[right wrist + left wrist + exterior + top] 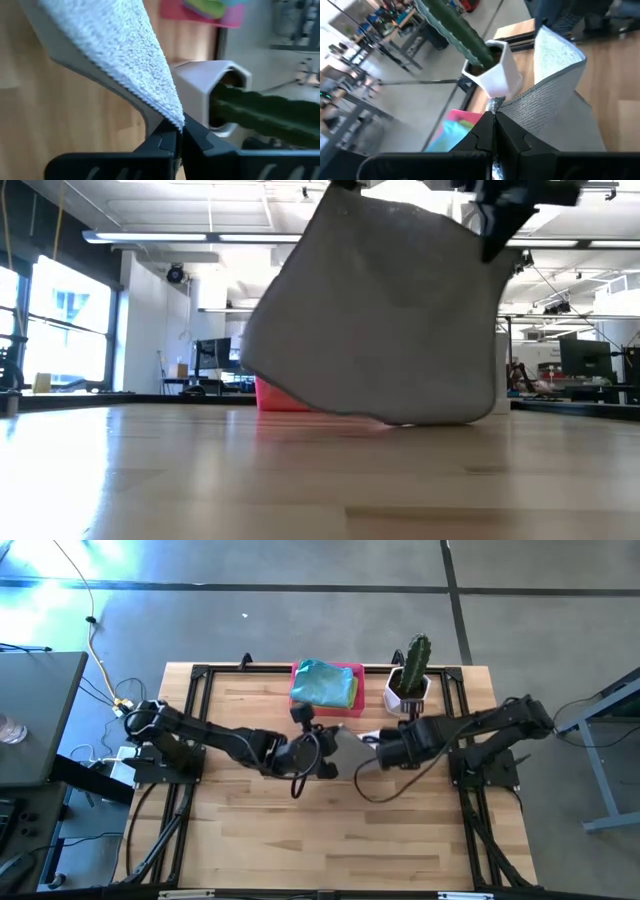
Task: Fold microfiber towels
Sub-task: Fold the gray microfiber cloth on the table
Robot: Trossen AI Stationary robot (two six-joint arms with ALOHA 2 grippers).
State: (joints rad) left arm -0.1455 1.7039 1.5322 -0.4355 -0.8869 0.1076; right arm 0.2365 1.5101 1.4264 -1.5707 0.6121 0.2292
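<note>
A grey towel (349,741) is held up over the table's middle between both grippers. In the low view the grey towel (390,310) hangs as a wide sheet with its lower edge (400,418) at or just above the tabletop. My left gripper (327,747) is shut on one upper corner and my right gripper (372,745) is shut on the other. Folded light blue, lime green and yellow towels (324,683) lie stacked in the pink tray (352,672) at the far edge. My left gripper pinches one upper corner of the grey towel (493,106) between its two shut fingers. The cloth spreads away from the fingertips and hangs down. My right gripper pinches the other upper corner (176,121) between its two shut fingers (197,137). The cloth fans out from the fingertips, and the top edge between the grippers is fairly straight.
A cactus in a white pot (409,683) stands at the far right, close behind the right gripper; it also shows in the left wrist view (492,67). Bare wooden tabletop (330,830) lies toward the near edge. A black frame (200,675) borders the table.
</note>
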